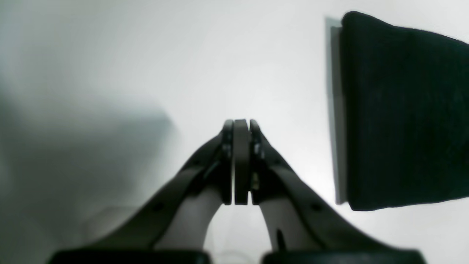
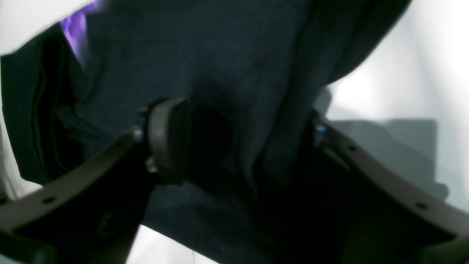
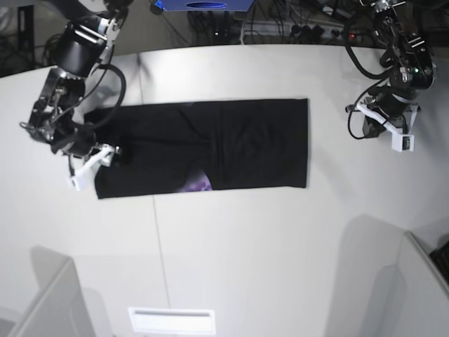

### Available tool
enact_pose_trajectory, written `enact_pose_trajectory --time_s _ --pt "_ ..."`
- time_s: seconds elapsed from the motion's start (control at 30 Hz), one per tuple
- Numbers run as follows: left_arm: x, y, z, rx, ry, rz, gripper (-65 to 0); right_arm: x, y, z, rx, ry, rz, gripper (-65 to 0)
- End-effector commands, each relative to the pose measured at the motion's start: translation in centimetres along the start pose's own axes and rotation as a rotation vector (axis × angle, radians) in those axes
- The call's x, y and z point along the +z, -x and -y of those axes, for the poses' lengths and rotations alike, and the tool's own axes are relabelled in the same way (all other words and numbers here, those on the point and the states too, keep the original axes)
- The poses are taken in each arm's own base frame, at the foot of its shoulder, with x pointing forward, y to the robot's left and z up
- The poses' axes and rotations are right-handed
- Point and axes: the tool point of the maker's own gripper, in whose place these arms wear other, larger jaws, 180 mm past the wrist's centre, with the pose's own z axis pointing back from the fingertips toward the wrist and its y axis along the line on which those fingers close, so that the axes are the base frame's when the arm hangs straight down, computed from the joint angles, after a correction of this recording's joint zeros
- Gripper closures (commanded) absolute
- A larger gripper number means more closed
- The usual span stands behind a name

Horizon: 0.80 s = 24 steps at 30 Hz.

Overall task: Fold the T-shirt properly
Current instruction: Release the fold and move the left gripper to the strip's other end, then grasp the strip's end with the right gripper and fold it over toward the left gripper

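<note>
On one white table, one T-shirt; right jaws closing on it; left jaws together, empty.

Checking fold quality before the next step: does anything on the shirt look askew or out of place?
Mostly tidy: the T-shirt lies as a flat band. One oddity: a bit of purple print peeks out at its near edge.

The base view looks straight down from high above the white counter, taking in both arms. Each wrist view sits just behind its own hand, close to the surface: the left hand over bare counter, the right hand pressed near the T-shirt, which all three views share.
</note>
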Motion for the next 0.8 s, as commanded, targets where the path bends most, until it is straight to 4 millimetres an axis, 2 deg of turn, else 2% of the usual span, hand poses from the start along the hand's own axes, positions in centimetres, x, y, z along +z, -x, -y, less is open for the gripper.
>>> enact_pose_trajectory --time_s 0.0,0.1,0.17,0.2,0.37,0.5,0.63,0.7,0.77 --pt "-0.3 -1.1 0.0 -0.008 0.009 0.029 0.0 -0.3 1.5 0.5 0.003 0.031 -0.079 -30.5" --pt "-1.8 0.2 0.7 0.007 0.042 -0.017 0.0 -0.5 1.5 0.5 0.0 0.026 -0.083 -15.0" --pt "-2.4 0.0 1.8 -0.001 0.07 0.007 0.0 -0.6 1.3 0.4 0.003 0.026 -0.074 -1.7" --pt "-2.8 0.1 2.5 -0.016 0.085 0.017 0.0 -0.6 1.3 0.4 -0.001 0.026 -0.07 0.0" --pt "-4.7 1.8 4.9 -0.157 0.09 -0.032 0.0 -0.3 1.0 0.7 0.009 0.039 -0.067 0.0" --pt "-5.6 2.8 6.5 -0.152 0.12 -0.058 0.0 0.5 -0.1 0.6 0.041 0.057 -0.037 0.0" --pt "-6.1 2.6 7.7 -0.131 0.14 -0.049 0.0 1.9 -1.9 0.1 0.074 0.086 0.021 0.0" --pt "-6.2 2.5 7.9 -0.13 0.146 -0.049 0.0 2.0 -2.4 -0.9 0.091 0.095 0.023 0.0" --pt "-6.3 2.9 9.3 -0.159 0.179 -0.062 0.0 2.1 -2.6 -2.2 0.133 0.1 0.033 0.0"
